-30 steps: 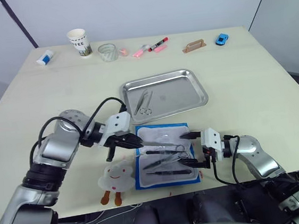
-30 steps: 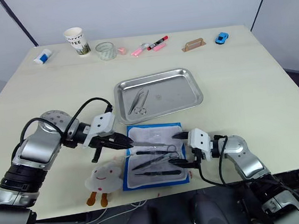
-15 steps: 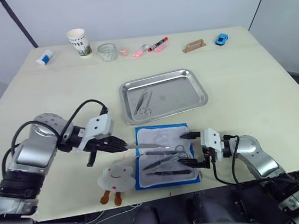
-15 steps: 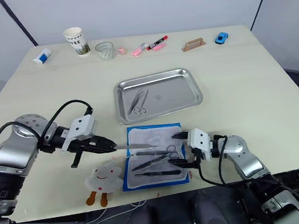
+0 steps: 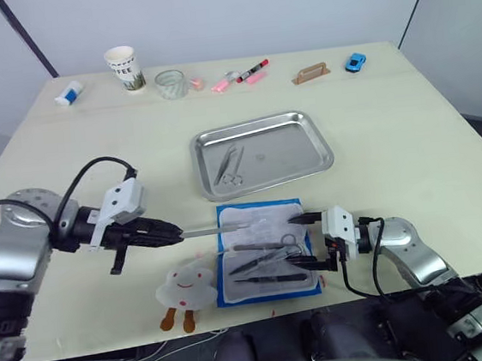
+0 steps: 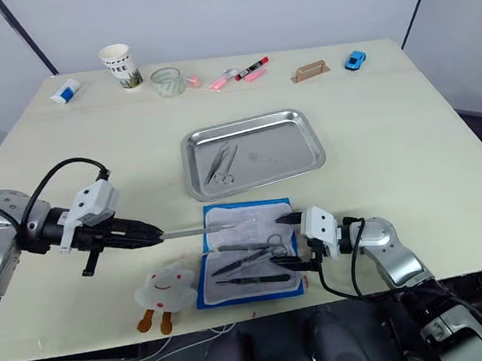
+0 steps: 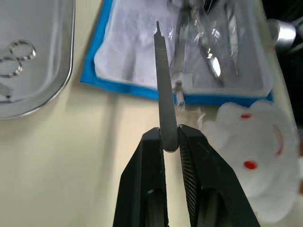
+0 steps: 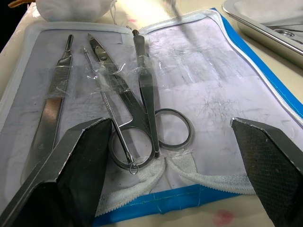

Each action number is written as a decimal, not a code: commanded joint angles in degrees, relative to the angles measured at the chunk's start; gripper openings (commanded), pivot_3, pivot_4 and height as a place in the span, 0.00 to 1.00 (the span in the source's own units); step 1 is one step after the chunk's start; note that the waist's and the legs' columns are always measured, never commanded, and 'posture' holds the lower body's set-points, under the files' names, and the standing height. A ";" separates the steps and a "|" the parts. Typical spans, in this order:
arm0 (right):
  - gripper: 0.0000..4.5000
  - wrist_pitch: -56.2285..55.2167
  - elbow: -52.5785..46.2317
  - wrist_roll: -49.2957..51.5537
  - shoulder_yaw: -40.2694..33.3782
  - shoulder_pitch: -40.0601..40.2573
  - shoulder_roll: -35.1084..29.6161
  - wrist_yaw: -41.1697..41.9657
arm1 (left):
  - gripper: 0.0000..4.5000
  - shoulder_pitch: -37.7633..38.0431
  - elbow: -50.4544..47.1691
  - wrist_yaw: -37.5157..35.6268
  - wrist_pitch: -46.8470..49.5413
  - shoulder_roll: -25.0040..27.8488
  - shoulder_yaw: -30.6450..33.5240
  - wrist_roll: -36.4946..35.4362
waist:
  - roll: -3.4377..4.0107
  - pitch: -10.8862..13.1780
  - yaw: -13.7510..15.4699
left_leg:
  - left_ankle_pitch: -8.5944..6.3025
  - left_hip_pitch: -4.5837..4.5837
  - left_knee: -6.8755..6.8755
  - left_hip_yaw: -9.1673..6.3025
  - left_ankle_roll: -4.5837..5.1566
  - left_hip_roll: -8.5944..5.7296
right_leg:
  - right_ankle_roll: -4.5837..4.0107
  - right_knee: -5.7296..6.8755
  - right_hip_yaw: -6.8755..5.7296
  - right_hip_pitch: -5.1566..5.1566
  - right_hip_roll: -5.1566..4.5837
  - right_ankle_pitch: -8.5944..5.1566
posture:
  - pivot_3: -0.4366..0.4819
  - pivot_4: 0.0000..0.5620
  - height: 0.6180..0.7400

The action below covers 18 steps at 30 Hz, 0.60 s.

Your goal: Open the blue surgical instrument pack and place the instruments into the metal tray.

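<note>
The blue surgical instrument pack [image 5: 265, 249] lies open near the table's front edge, pale lining up. Several instruments [image 8: 142, 109], scissors and slim tools, rest on the lining. My left gripper [image 5: 167, 235] is to the left of the pack, shut on a slim silver instrument [image 5: 212, 229] whose far tip reaches over the pack's left part. In the left wrist view that instrument [image 7: 163, 94] sticks out between the fingers [image 7: 147, 161]. My right gripper [image 5: 308, 242] stands open at the pack's right edge. Behind the pack, the metal tray [image 5: 296, 131] holds two instruments [image 5: 233, 166].
A white plush toy [image 5: 186, 290] lies just left of the pack's front corner. Along the far edge stand a paper cup [image 5: 124, 68], a glass jar [image 5: 171, 83], pink and red markers [image 5: 243, 75], a wooden piece [image 5: 312, 73], a blue toy car [image 5: 354, 62] and a small tube [image 5: 69, 93].
My left gripper has drawn back to the left with the slim silver instrument, pulling it off the pack's lining. The right gripper has stayed put.
</note>
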 commanded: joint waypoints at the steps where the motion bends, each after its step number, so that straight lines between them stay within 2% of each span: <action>1: 0.98 3.24 10.35 -6.68 2.17 2.31 -0.91 -2.84 | 0.01 0.57 -4.47 4.42 5.71 -0.45 5.58 -3.94 | 0.00 0.00 0.01 | 0.00 0.00 0.00 0.04 0.00 0.00 | 0.00 0.00 0.00 -0.03 0.01 0.00 | 0.48 0.27 0.88; 4: 0.98 3.05 10.40 -6.72 2.23 2.31 -1.05 -2.66 | 0.01 -2.07 -9.18 21.71 11.75 -8.99 7.35 -3.21 | -0.01 -0.02 0.31 | 0.00 0.01 -0.01 0.35 0.00 0.03 | -0.01 0.00 0.04 -0.05 -0.01 0.02 | 0.48 0.27 0.88; 6: 0.98 3.00 10.30 -6.72 2.18 2.44 -1.24 -2.57 | 0.01 -2.96 -12.19 29.54 16.70 -12.71 8.94 -3.69 | -0.12 -0.03 0.23 | 0.00 0.00 -0.01 0.38 0.00 0.05 | 0.00 0.01 0.04 -0.06 0.03 0.02 | 0.48 0.27 0.88; 10: 0.98 2.96 10.21 -6.59 2.13 2.60 -1.46 -2.43 | 0.01 -2.12 -17.83 38.15 22.69 -16.06 10.23 -3.43 | -0.31 -0.06 -0.09 | 0.00 0.01 -0.10 0.47 -0.01 0.09 | -0.03 0.03 0.11 -0.06 0.10 0.10 | 0.48 0.27 0.88; 18: 0.98 3.10 10.14 -6.67 2.25 2.40 -1.58 -2.18 | 0.01 -6.52 -22.55 60.76 33.50 -29.93 7.75 -0.14 | -0.37 -0.11 0.20 | 0.01 0.03 -0.06 0.42 -0.02 0.03 | -0.01 0.03 0.09 0.02 0.05 0.13 | 0.48 0.27 0.88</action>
